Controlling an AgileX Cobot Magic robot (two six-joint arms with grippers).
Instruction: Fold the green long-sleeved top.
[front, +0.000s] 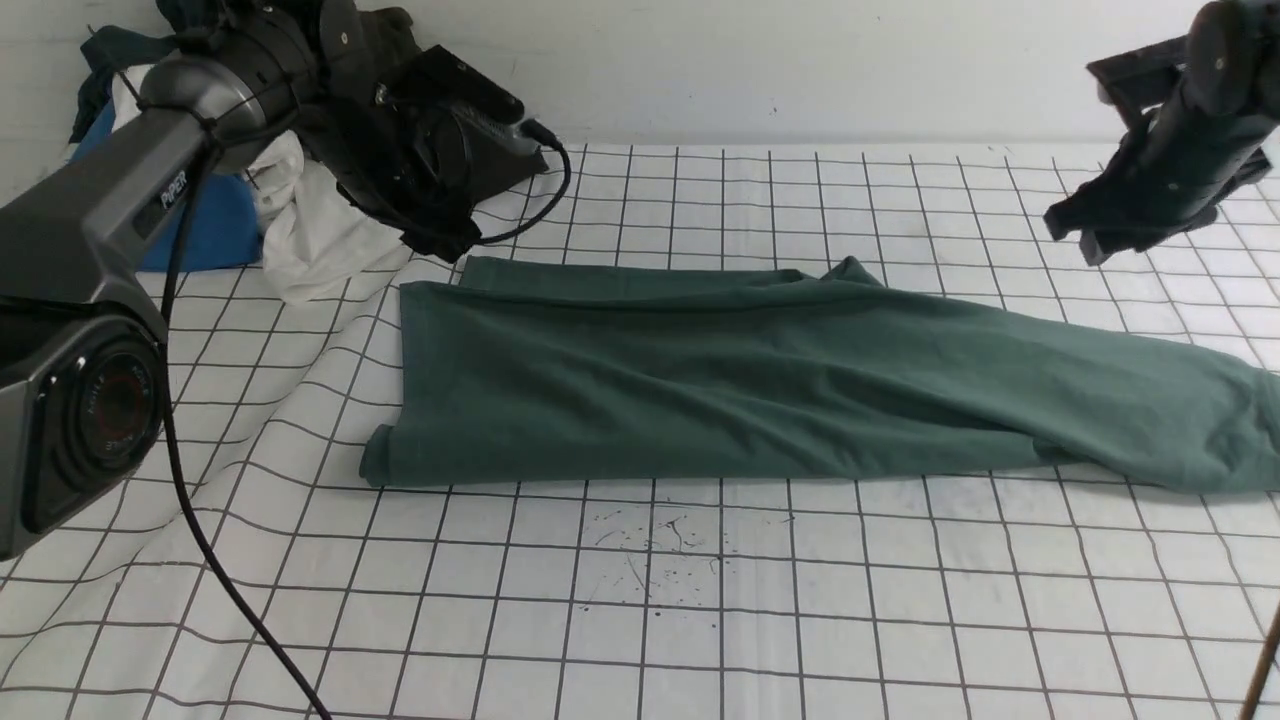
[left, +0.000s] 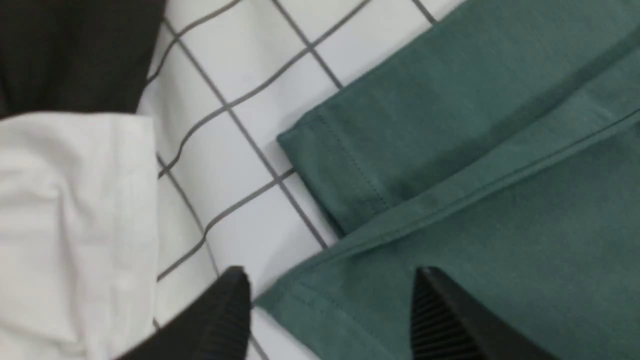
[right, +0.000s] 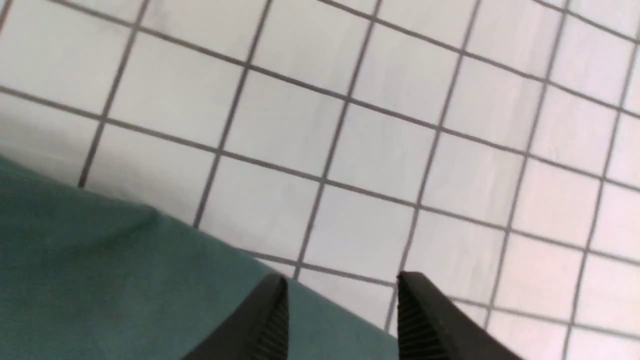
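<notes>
The green long-sleeved top (front: 760, 375) lies flat across the checked cloth as a long folded band, its far part running off toward the right edge. My left gripper (front: 440, 225) hovers over the top's far left corner; in the left wrist view it (left: 330, 295) is open above the hemmed corner of the green top (left: 450, 165), holding nothing. My right gripper (front: 1075, 235) hangs in the air beyond the top's far right part. The right wrist view shows it (right: 342, 300) open, with the green top's edge (right: 100, 270) under one finger and bare cloth under the other.
A pile of clothes sits at the far left: a white garment (front: 315, 235), a bright blue one (front: 215, 225) and a dark one (front: 110, 60). A black cable (front: 200, 530) trails from the left arm over the checked tablecloth (front: 700, 620). A wall closes the back.
</notes>
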